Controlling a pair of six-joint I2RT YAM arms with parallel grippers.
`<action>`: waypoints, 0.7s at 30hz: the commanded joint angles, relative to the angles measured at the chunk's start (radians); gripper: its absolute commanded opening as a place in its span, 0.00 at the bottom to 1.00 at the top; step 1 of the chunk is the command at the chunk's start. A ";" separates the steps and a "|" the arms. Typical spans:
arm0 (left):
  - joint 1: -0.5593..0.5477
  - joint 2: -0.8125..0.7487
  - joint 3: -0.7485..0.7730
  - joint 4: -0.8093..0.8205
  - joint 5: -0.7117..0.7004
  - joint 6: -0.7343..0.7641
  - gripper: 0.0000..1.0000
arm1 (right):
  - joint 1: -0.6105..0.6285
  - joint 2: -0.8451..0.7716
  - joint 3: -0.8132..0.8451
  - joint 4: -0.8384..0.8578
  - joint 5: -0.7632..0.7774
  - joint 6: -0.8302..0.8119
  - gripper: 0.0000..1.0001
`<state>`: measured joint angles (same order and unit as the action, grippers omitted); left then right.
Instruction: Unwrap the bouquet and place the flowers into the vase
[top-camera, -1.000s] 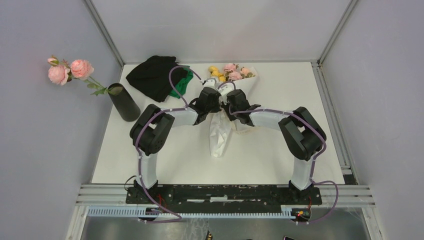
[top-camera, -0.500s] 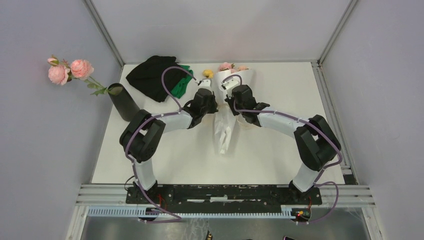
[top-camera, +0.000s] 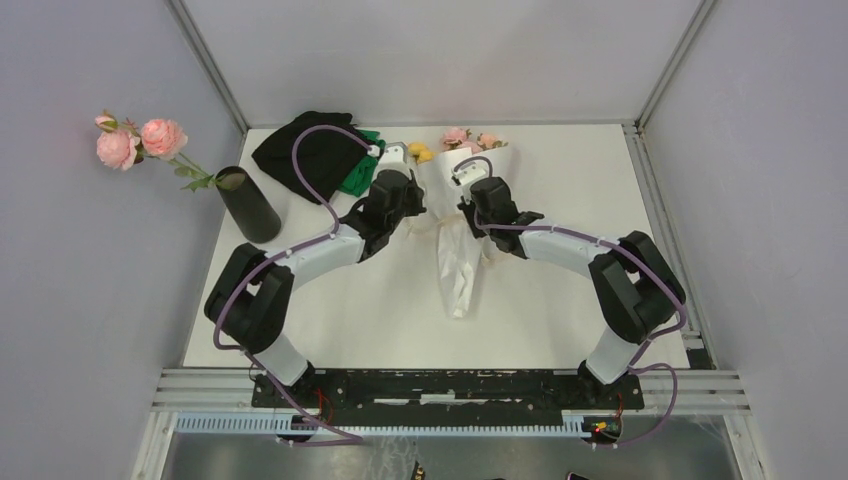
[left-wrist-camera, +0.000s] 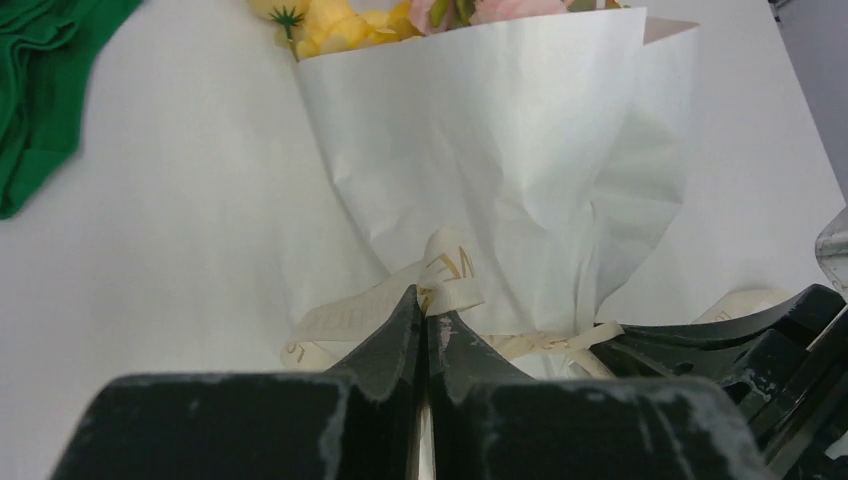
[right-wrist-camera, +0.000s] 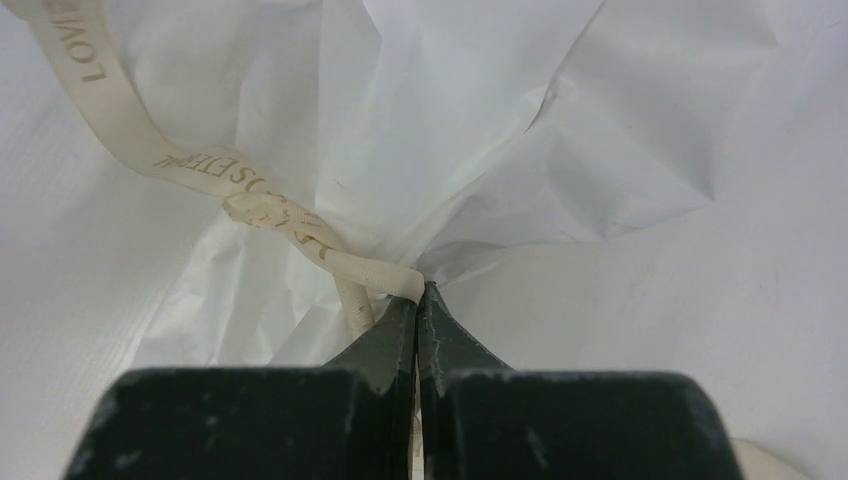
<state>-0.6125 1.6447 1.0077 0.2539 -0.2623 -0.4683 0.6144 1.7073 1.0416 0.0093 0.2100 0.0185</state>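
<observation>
Left pincer (left-wrist-camera: 425, 320) first: its two dark, scuffed fingers are pressed flat together, with a loop of cream ribbon (left-wrist-camera: 450, 272) nipped at the very tips. The right pincer (right-wrist-camera: 418, 300) looks much the same, fingers together with no gap showing. The ribbon, a woven band with faint gold lettering, runs in under its tips just where the wrapping gathers to a waist. The bouquet (top-camera: 455, 265) lies flat on the white table (top-camera: 560, 310), well apart from the vase (top-camera: 248, 205). A soft, rumpled black-and-green cloth heap (top-camera: 310, 155) lies between the two, a little farther back. The white paper (left-wrist-camera: 480, 130) is stiff and creased, a cone that flares wide at one end and narrows to a crumpled tail at the other. Pink and yellow flowers (top-camera: 462, 138) peek out of the wide mouth. The vase is a plain matte black cylinder, tall and narrow. A leafy stem of pink roses (top-camera: 130, 140) leans out of the vase's mouth, on the side away from the bouquet.
</observation>
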 joint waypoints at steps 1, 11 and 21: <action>0.019 -0.042 -0.042 -0.028 -0.065 -0.007 0.08 | -0.038 -0.018 -0.049 0.062 0.004 0.049 0.00; -0.061 -0.042 0.000 -0.134 -0.253 0.162 0.23 | -0.042 0.002 -0.051 0.067 -0.035 0.040 0.00; -0.017 0.023 0.014 -0.176 -0.099 0.085 1.00 | -0.043 0.010 -0.041 0.059 -0.044 0.037 0.00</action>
<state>-0.6418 1.6638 1.0328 0.0517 -0.4362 -0.3744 0.5705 1.7180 0.9737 0.0444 0.1661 0.0502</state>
